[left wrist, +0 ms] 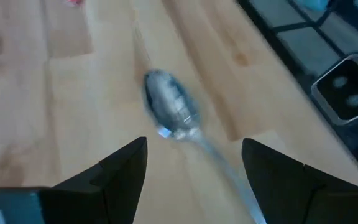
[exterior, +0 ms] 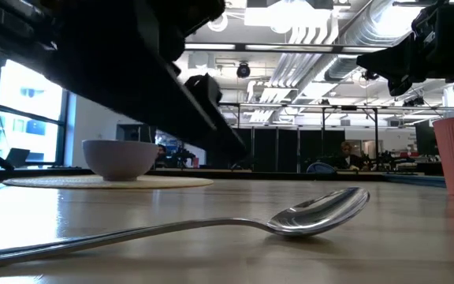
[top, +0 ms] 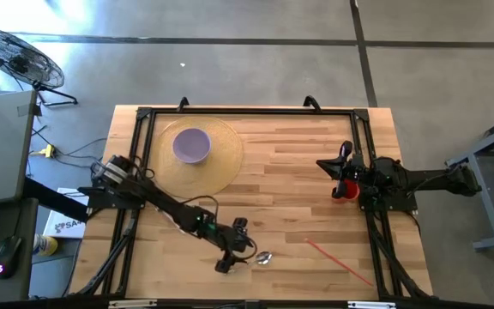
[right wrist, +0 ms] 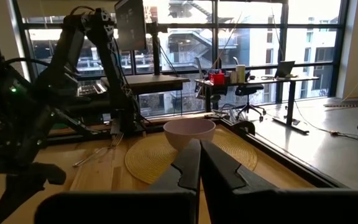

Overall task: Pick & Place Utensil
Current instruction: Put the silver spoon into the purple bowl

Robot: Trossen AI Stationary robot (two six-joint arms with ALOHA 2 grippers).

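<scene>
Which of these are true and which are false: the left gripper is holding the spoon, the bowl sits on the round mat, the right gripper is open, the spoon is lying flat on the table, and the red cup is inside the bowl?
1. The left gripper is holding the spoon. False: its fingers stand open over the spoon, not closed on it.
2. The bowl sits on the round mat. True.
3. The right gripper is open. False: its fingers are shut together.
4. The spoon is lying flat on the table. True.
5. The red cup is inside the bowl. False: it stands on the table by the right arm, far from the bowl.
</scene>
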